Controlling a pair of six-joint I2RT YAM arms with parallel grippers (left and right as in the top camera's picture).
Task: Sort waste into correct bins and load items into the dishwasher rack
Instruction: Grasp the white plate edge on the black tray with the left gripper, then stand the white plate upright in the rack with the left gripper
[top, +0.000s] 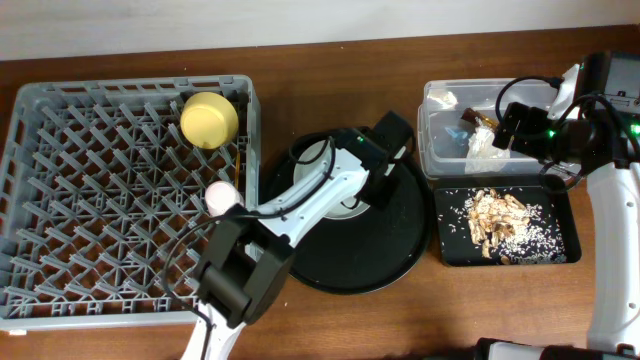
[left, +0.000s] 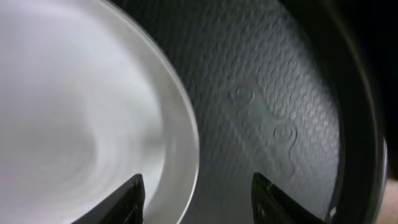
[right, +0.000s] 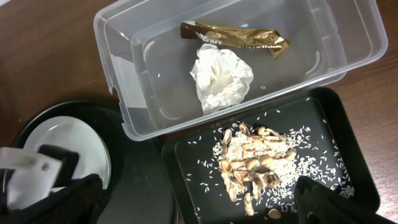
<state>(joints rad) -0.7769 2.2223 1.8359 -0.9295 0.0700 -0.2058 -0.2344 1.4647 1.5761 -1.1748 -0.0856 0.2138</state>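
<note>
The waste looks sorted: the napkin (right: 221, 74) and wrapper (right: 233, 36) lie in the clear tub (right: 348, 56), and the food scraps (right: 252, 162) lie with their crumbs in the shallow black tray (right: 186, 162) just beside it. I judge loading is the step in hand, with the plate (left: 74, 112) the item being taken.

The plate sits on the round black tray (left: 267, 93) in the middle of the bench (top: 320, 80), right of the dishwasher rack (top: 100, 250). That rack already holds the yellow bowl (top: 208, 118) near its far right corner and the pink cup (top: 220, 196) at its right edge.

The left arm reaches from the near edge across the round tray, wrist low over the plate. The left fingers (left: 130, 202) are spread apart and grasp nothing. 1 tip is over the plate and the other over the tray floor, so the rim lies between them.

The next move probably calls for settling 1 finger under the thin rim and pinching it, which is hard with the plate lying flat. Then comes a lift and a carry left to the pegs.

The right arm hovers over the 2 bins. The right fingers (right: 336, 202) are released and wide, holding nothing.
</note>
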